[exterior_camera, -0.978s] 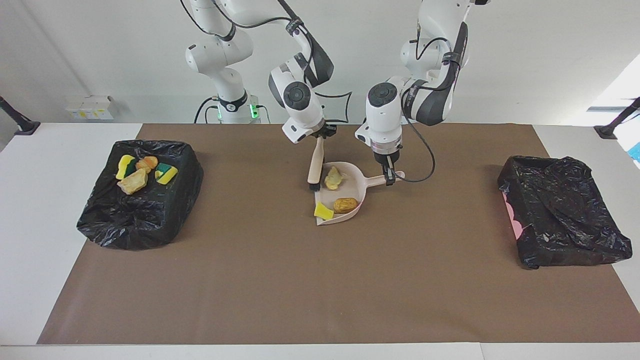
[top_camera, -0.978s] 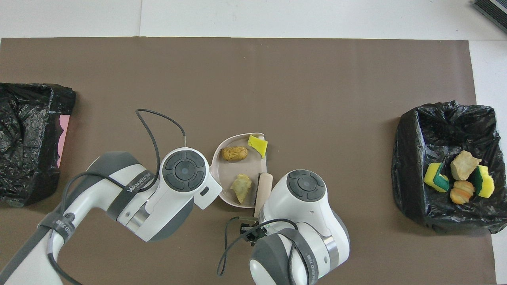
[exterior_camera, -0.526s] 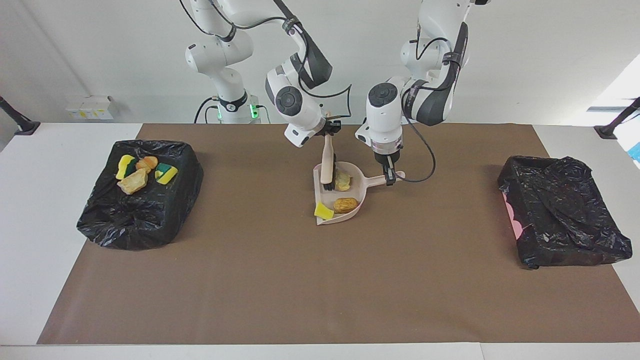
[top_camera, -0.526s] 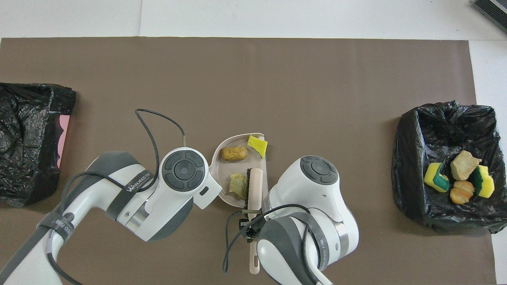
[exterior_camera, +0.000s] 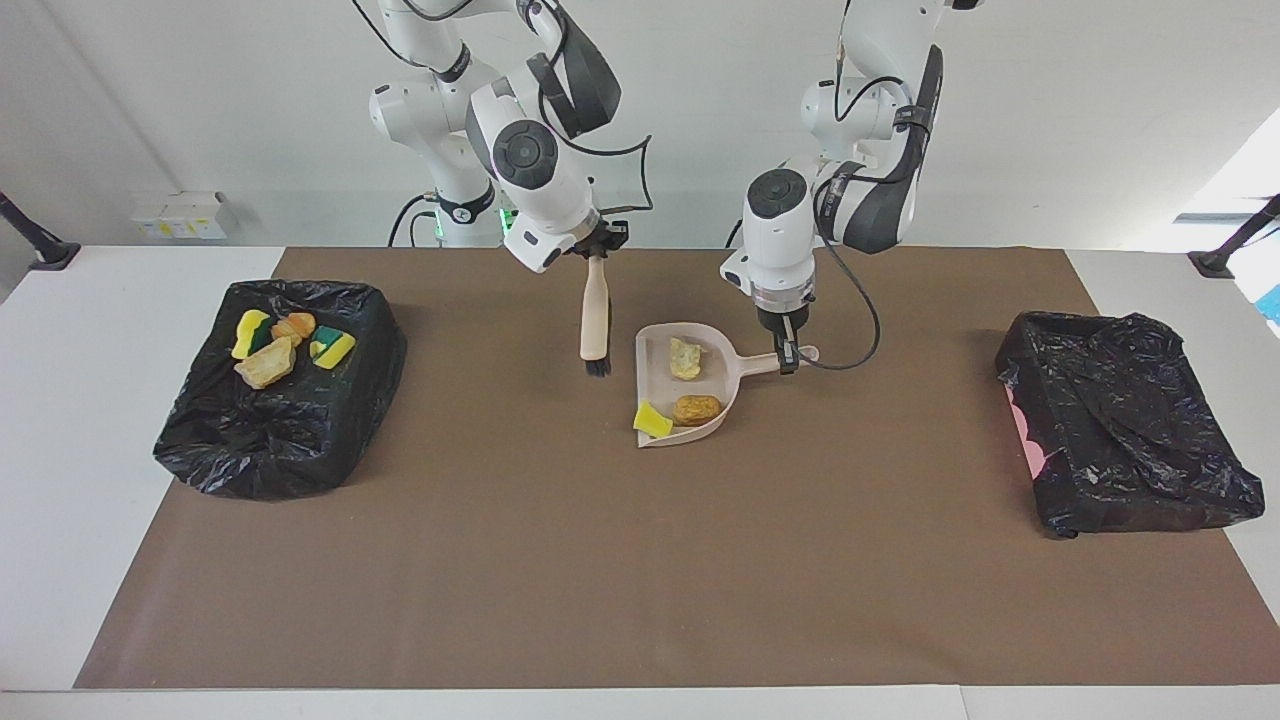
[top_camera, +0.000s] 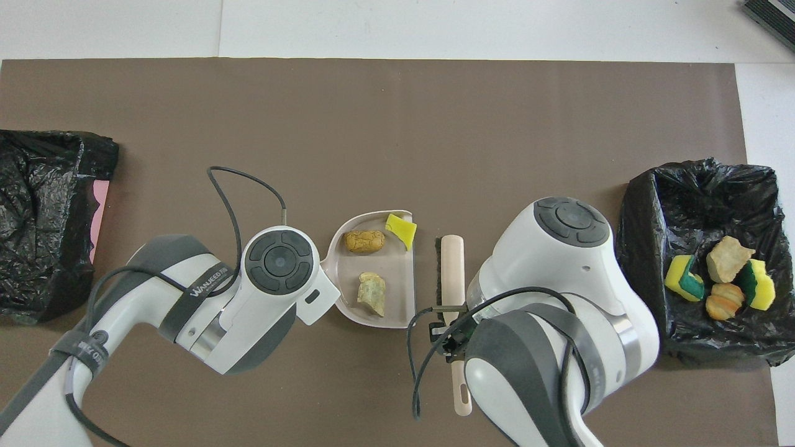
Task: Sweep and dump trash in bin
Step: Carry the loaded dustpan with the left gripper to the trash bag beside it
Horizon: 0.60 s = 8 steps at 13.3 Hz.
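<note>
Pink dustpan on the brown mat, holding three pieces of trash: a yellow sponge bit at its open edge, a brown lump and a pale lump. A brush is held up by the right arm just beside the open edge, apart from it. A black-lined bin toward the right arm's end holds four pieces; another black-lined bin sits at the left arm's end.
</note>
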Available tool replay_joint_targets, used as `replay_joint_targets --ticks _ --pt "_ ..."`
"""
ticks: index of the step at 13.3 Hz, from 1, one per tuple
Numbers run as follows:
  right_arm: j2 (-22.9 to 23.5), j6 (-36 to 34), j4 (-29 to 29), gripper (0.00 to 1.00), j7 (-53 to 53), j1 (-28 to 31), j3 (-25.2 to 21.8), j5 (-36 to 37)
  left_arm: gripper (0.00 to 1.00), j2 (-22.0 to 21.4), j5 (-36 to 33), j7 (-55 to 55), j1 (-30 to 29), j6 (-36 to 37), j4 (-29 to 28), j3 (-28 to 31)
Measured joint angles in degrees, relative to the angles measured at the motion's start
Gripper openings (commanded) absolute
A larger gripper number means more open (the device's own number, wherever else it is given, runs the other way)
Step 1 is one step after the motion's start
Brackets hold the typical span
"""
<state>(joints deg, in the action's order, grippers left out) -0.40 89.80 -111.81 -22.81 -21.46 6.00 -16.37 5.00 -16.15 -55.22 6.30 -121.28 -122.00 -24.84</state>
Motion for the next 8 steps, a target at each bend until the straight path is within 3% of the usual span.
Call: replay_joint_targets --ticks 3,8 --pt "0.0 -1.5 1.4 0.00 -0.2 -2.1 0.3 7.2 0.00 -2.1 2.5 -7.6 -0.4 0.6 0.1 4.5" --pt "0.2 -1.3 1.4 0.00 -1.7 -3.6 0.5 8.1 0.00 -9.5 6.2 -19.9 -0.7 3.2 0.2 15.1"
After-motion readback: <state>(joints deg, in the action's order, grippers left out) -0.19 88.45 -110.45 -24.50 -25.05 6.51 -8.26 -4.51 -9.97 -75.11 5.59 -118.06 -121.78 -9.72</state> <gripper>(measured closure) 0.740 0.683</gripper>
